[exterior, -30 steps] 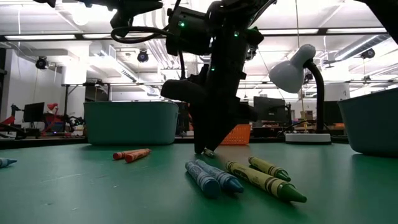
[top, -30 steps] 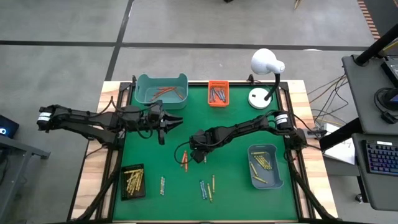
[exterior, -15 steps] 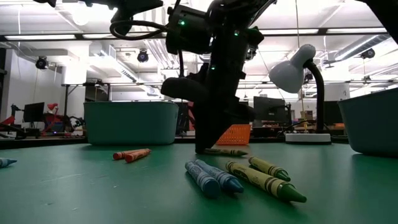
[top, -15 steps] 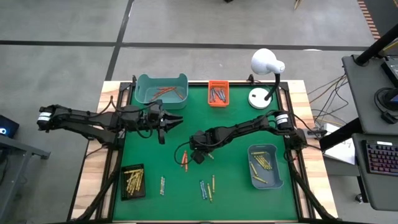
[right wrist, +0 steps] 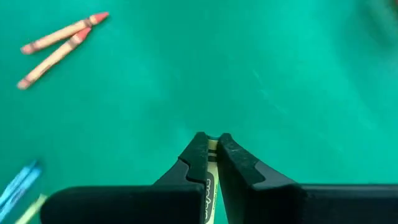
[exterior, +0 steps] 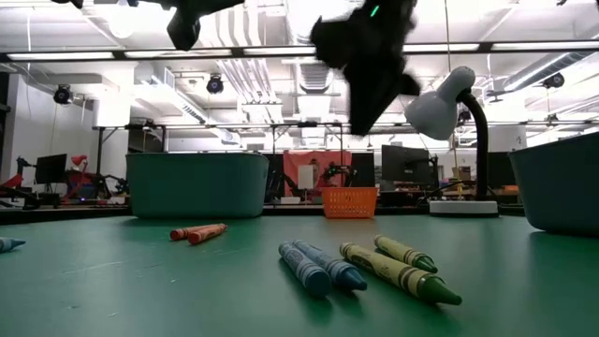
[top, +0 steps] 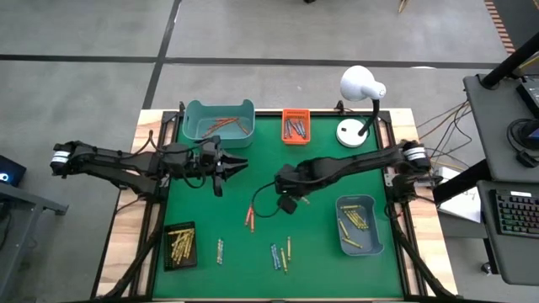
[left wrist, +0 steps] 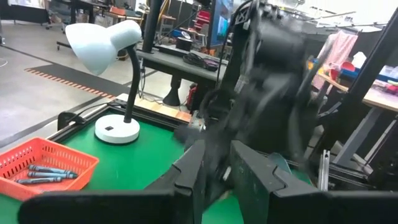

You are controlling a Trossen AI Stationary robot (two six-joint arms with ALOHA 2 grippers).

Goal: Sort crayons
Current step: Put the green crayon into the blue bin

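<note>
**Thin hold on a lifted crayon**

The right end effector [right wrist: 211, 144] is pinched shut on a yellow-green crayon [right wrist: 212, 147], only a sliver of it showing between the fingertips. It hangs above the middle of the green counter [top: 328, 244]. With so narrow a hold, the crayon could swivel or slip out in transit and fall among the loose crayons [top: 279, 255] near the front edge, or miss the blue-grey bin [top: 376, 238] at the right. The left end effector [top: 221, 165] waits at the left near the teal bin [top: 195, 112], fingers a little apart, carrying nothing that shows.
</note>
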